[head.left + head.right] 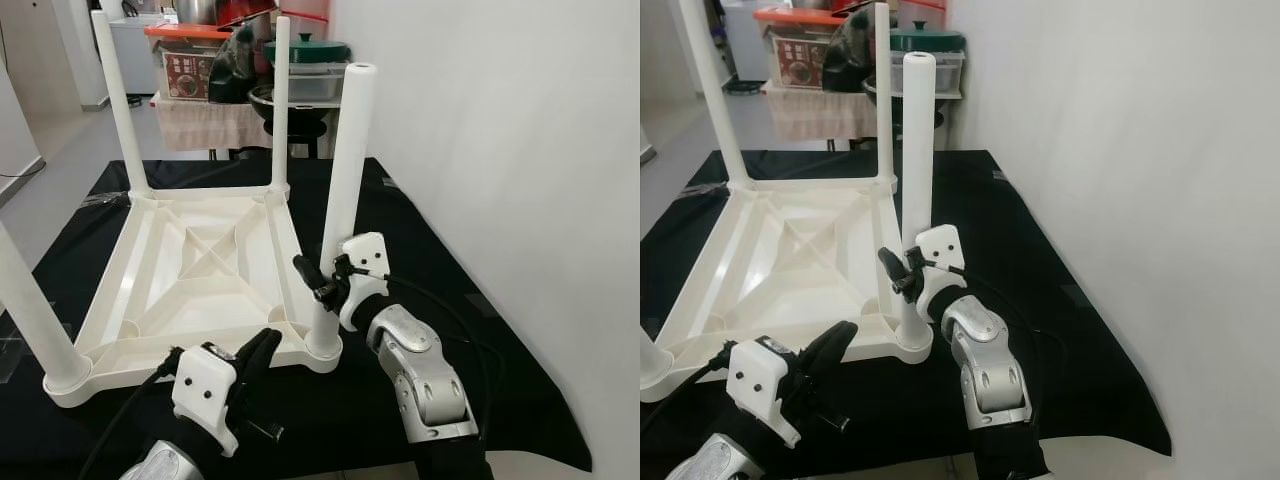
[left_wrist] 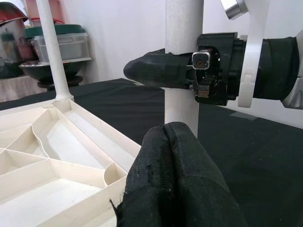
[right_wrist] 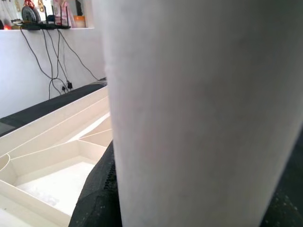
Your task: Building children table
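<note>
A white plastic children's table (image 1: pixel 190 270) lies upside down on a black cloth. All its legs stand upright. My right gripper (image 1: pixel 325 288) is shut on the near-right leg (image 1: pixel 345 180), low down and just above its socket. One black finger (image 1: pixel 895 270) wraps the leg's left side. In the right wrist view the leg (image 3: pixel 199 113) is pressed close against the lens. My left gripper (image 1: pixel 262 350) is shut with nothing in it. It hovers at the table's front rim, just left of that leg, with its fingertips (image 2: pixel 165 142) pressed together.
Two far legs (image 1: pixel 120 100) (image 1: pixel 281 100) and the near-left leg (image 1: pixel 30 310) rise from the other corners. The black cloth (image 1: pixel 430 240) covers a work table. A white wall (image 1: pixel 520 150) runs close on the right. Behind stand an orange-lidded box (image 1: pixel 190 55) and pots (image 1: pixel 305 48).
</note>
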{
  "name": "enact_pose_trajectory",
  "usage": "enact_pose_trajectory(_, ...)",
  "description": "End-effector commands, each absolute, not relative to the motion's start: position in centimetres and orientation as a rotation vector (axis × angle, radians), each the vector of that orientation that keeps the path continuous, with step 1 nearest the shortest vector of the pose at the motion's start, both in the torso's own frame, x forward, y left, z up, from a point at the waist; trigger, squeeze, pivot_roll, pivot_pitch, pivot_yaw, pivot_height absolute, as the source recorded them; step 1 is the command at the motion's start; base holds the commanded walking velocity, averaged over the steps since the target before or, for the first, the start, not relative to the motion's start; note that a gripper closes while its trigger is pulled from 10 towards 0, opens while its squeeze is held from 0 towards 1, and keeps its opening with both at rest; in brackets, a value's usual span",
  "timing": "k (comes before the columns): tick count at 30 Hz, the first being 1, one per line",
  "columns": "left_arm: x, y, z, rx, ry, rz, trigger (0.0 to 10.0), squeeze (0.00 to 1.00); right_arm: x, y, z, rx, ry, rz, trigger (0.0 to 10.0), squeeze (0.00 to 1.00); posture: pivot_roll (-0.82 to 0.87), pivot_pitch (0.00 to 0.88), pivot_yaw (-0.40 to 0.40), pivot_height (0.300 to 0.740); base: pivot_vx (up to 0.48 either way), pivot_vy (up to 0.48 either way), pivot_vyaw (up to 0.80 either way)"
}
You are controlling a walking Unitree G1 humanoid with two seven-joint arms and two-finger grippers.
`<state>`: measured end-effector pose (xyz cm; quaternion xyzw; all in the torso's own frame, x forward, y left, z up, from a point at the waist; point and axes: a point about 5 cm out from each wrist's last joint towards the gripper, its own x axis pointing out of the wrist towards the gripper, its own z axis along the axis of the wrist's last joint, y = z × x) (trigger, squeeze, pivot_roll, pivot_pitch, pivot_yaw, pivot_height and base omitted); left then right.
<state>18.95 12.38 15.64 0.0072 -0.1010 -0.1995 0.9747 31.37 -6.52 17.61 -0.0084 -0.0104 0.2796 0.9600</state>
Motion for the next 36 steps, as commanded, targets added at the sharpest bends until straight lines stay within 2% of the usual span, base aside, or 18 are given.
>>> enact_pose_trajectory(1, 19.0, 12.3, 15.3, 0.012, -0.189, -0.406, 10.0, 0.00, 31.2, -6.6, 14.9, -0.046, 0.110, 0.549, 0.0, 0.00, 0.06, 0.004, -0.073, 0.740, 0.000, 0.000, 0.00)
enact_pose_trajectory(2, 19.0, 12.3, 15.3, 0.015, -0.189, -0.402, 10.0, 0.00, 31.3, -6.5, 14.8, -0.038, 0.110, 0.556, 10.0, 0.00, 0.06, 0.000, -0.074, 0.740, 0.000, 0.000, 0.00)
enact_pose_trajectory(4, 19.0, 12.3, 15.2, 0.016, -0.190, -0.400, 10.0, 0.00, 31.4, -6.4, 15.0, -0.041, 0.111, 0.569, 10.0, 0.01, 0.06, 0.000, -0.077, 0.740, 0.000, 0.000, 0.00)
enact_pose_trajectory(5, 19.1, 12.3, 15.2, 0.016, -0.190, -0.400, 10.0, 0.00, 31.6, -6.2, 15.4, -0.027, 0.098, 0.616, 10.0, 1.00, 0.06, 0.000, -0.079, 0.740, 0.000, 0.000, 0.00)
enact_pose_trajectory(9, 19.1, 12.2, 15.2, 0.013, -0.189, -0.403, 10.0, 0.00, 31.8, -5.6, 16.5, -0.016, 0.070, 0.719, 10.0, 1.00, 0.06, 0.000, -0.082, 0.740, 0.000, 0.000, 0.00)
enact_pose_trajectory(10, 19.1, 12.1, 15.2, 0.012, -0.189, -0.404, 10.0, 0.00, 31.7, -5.3, 17.0, -0.015, 0.051, 0.814, 10.0, 1.00, 0.07, 0.000, -0.086, 0.740, 0.000, 0.000, 0.00)
enact_pose_trajectory(11, 19.1, 12.1, 15.2, 0.012, -0.189, -0.404, 10.0, 0.00, 31.7, -5.3, 17.0, -0.015, 0.051, 0.814, 10.0, 1.00, 0.07, 0.000, -0.086, 0.740, 0.000, 0.000, 0.00)
enact_pose_trajectory(13, 19.1, 12.0, 15.2, 0.010, -0.189, -0.406, 10.0, 0.00, 31.4, -5.0, 17.8, -0.024, 0.014, 0.993, 10.0, 1.00, 0.07, 0.000, -0.092, 0.740, 0.000, 0.000, 0.00)
enact_pose_trajectory(14, 19.1, 12.0, 15.1, 0.010, -0.190, -0.406, 10.0, 0.00, 31.4, -5.1, 18.1, -0.040, -0.001, 1.076, 10.0, 0.55, 0.07, 0.000, -0.095, 0.740, 0.000, 0.000, 0.00)
enact_pose_trajectory(15, 19.1, 12.0, 15.1, 0.010, -0.190, -0.406, 10.0, 0.00, 31.4, -5.1, 18.1, -0.040, -0.001, 1.076, 10.0, 0.55, 0.07, 0.000, -0.095, 0.740, 0.000, 0.000, 0.00)
enact_pose_trajectory(16, 19.0, 11.9, 15.1, 0.010, -0.190, -0.405, 10.0, 0.00, 31.6, -5.4, 18.4, -0.066, -0.008, 1.155, 10.0, 0.00, 0.07, 0.000, -0.096, 0.740, 0.000, 0.000, 0.00)
enact_pose_trajectory(18, 19.0, 11.9, 15.1, 0.010, -0.190, -0.405, 10.0, 0.00, 32.2, -6.0, 18.6, -0.105, -0.006, 1.253, 10.0, 0.00, 0.08, 0.000, -0.096, 0.740, 0.000, 0.000, 0.00)
enact_pose_trajectory(27, 18.8, 11.8, 15.1, 0.009, -0.187, -0.406, 10.0, 0.00, 34.2, -7.2, 19.1, -0.112, 0.030, 1.367, 10.0, 0.00, 0.09, 0.000, -0.095, 0.740, 0.000, 0.000, 0.00)
enact_pose_trajectory(28, 18.8, 11.8, 15.1, 0.009, -0.186, -0.406, 10.0, 0.00, 34.6, -7.4, 19.2, -0.110, 0.036, 1.355, 0.0, 0.00, 0.09, 0.000, -0.097, 0.740, 0.000, 0.000, 0.00)
enact_pose_trajectory(36, 18.6, 11.9, 15.2, 0.011, -0.187, -0.403, 10.0, 0.00, 35.5, -8.0, 18.7, -0.083, 0.040, 1.279, 0.0, 0.00, 0.09, 0.000, -0.093, 0.740, 0.000, 0.000, 0.00)
